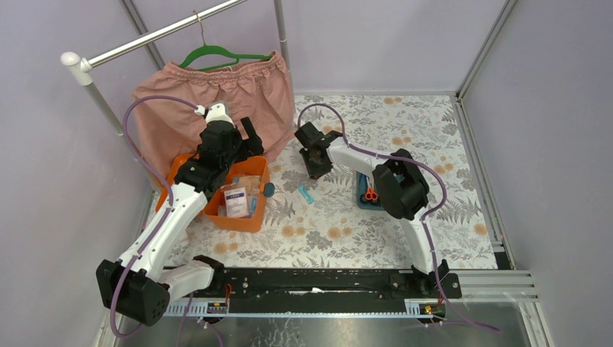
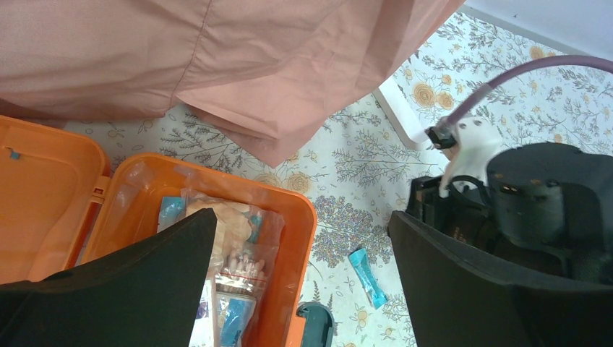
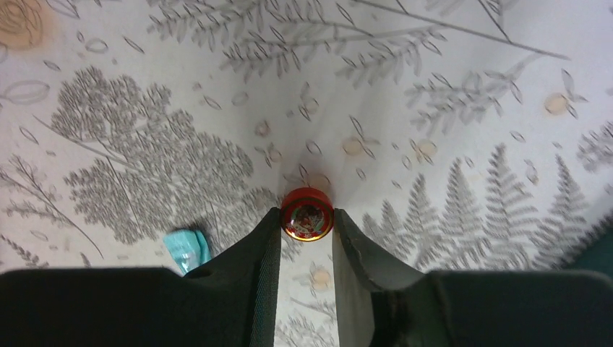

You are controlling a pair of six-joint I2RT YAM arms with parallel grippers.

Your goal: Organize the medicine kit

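The orange box (image 1: 233,218) lies open at the left of the table (image 1: 434,144), its lid (image 2: 43,188) folded back so items can go in. Its teal tray (image 1: 360,201) sits well apart on the right. The left pincer (image 2: 302,217) hangs over the box, spread wide, holding nothing. The right pincer (image 3: 306,215) is nearly closed, clenched on a small red tin (image 3: 307,210), probably bound for the kit.

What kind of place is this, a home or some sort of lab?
Most likely a lab test booth dressed to look homely: plain lilac walls, robot arms bolted to a rail, a floral tablecloth and a hanging pink garment.
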